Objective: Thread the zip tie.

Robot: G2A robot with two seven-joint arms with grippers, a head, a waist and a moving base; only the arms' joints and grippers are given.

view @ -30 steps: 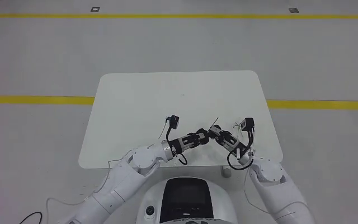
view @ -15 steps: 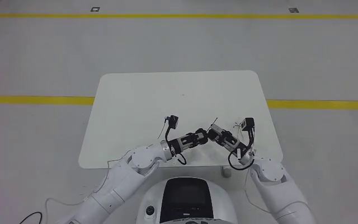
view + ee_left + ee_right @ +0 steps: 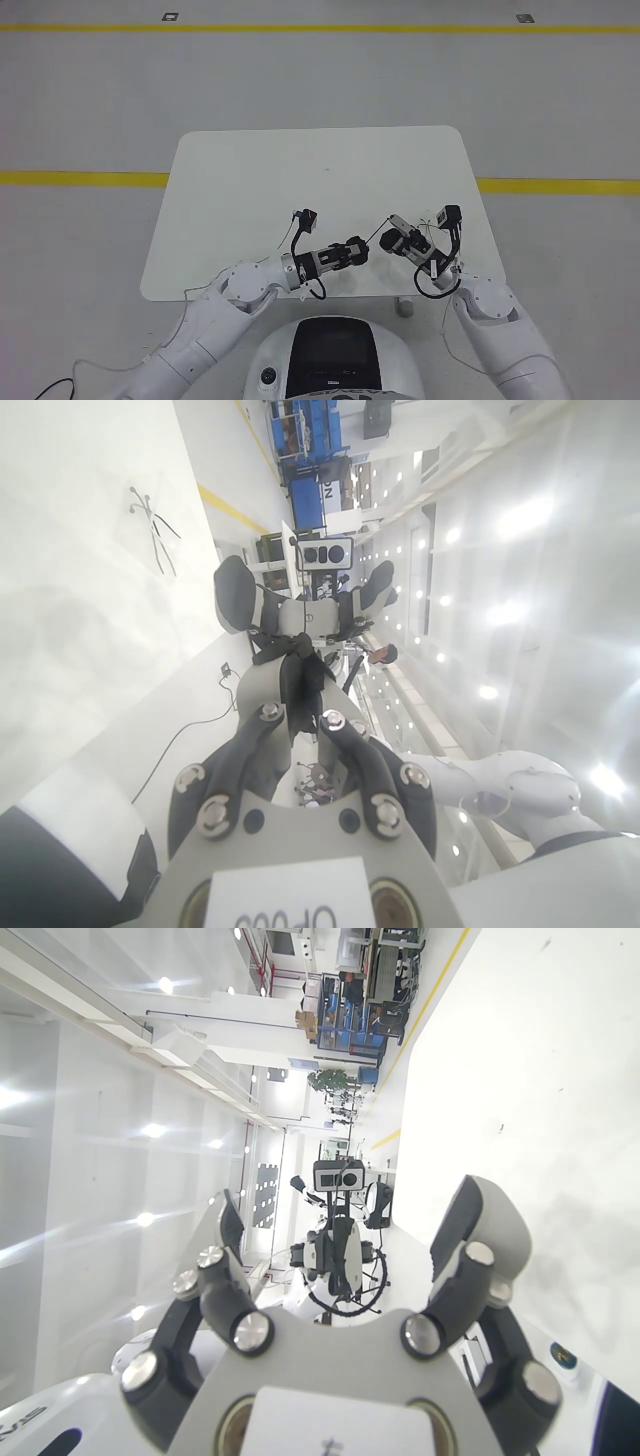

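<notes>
My left gripper (image 3: 360, 249) (image 3: 302, 686) is shut on a thin black zip tie (image 3: 301, 646), whose strap pokes out toward the right arm in the top view (image 3: 374, 234). In the right wrist view a black cable (image 3: 376, 1280) curves in a loop beside the left gripper (image 3: 334, 1248). A short gap away, facing it, my right gripper (image 3: 391, 236) (image 3: 345, 1208) stands open with nothing between its fingers. The left wrist view shows that right gripper (image 3: 307, 600) with its pads spread wide. Both hover above the near part of the white table (image 3: 300, 170).
Several spare zip ties (image 3: 152, 522) lie loose on the table surface beyond the grippers. The table's near edge runs just under both wrists, and floor with yellow lines (image 3: 80, 178) surrounds the table.
The two grippers were touching a second ago. My right gripper has opened, let go and drawn back to the right; the left gripper has pulled slightly back with the zip tie.
</notes>
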